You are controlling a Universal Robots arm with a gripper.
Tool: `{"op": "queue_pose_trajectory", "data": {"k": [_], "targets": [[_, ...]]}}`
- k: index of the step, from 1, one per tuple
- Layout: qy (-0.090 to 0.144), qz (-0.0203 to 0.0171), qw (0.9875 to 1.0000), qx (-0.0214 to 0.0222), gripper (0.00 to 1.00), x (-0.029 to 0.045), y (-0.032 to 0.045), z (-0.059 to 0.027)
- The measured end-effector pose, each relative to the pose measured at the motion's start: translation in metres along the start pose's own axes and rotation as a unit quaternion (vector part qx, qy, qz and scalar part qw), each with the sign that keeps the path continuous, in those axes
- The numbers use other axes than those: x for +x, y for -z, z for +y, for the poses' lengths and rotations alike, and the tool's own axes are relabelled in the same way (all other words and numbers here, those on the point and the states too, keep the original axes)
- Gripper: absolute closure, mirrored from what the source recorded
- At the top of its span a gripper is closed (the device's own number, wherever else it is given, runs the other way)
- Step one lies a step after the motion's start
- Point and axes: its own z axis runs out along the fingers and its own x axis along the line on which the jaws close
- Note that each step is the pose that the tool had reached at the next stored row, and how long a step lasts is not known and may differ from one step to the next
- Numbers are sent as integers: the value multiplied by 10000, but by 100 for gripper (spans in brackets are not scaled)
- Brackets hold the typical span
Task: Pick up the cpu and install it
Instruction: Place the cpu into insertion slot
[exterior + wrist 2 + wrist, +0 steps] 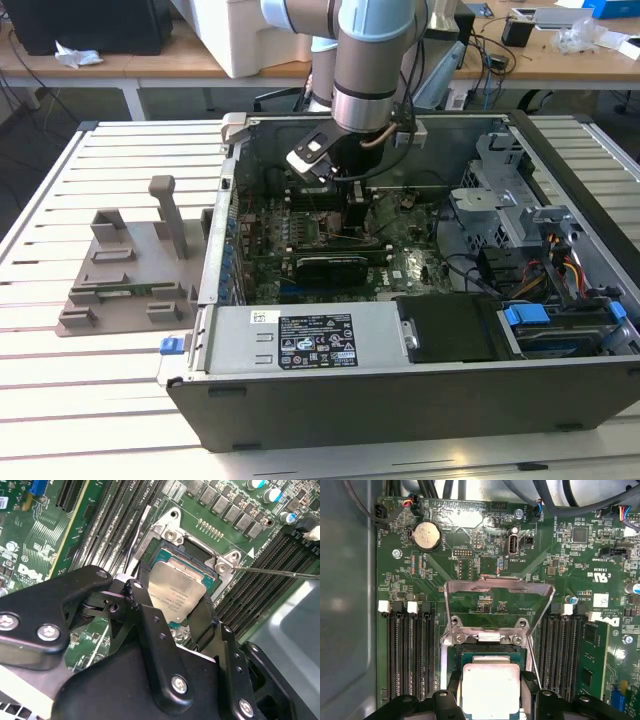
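Clearly, with the gripper (172,602) clenched on the cpu (176,587), we needed it level over the socket (172,556) — at the graphics card's (330,268) twelve o'clock.

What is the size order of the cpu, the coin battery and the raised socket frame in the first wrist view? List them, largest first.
1. socket frame
2. cpu, though the raised frame sits nearer the camera, which flatters its size
3. battery, clearly smallest
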Motion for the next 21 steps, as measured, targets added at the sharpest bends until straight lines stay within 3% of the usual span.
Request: {"op": "queue_pose_trajectory", "data": {"k": [15,17,21], "targets": [[-13,2,10000,-1,45,27,-71,7],[-13,2,10000,0,38,28,-72,7],[-13,0,10000,1,38,26,-59,5]]}}
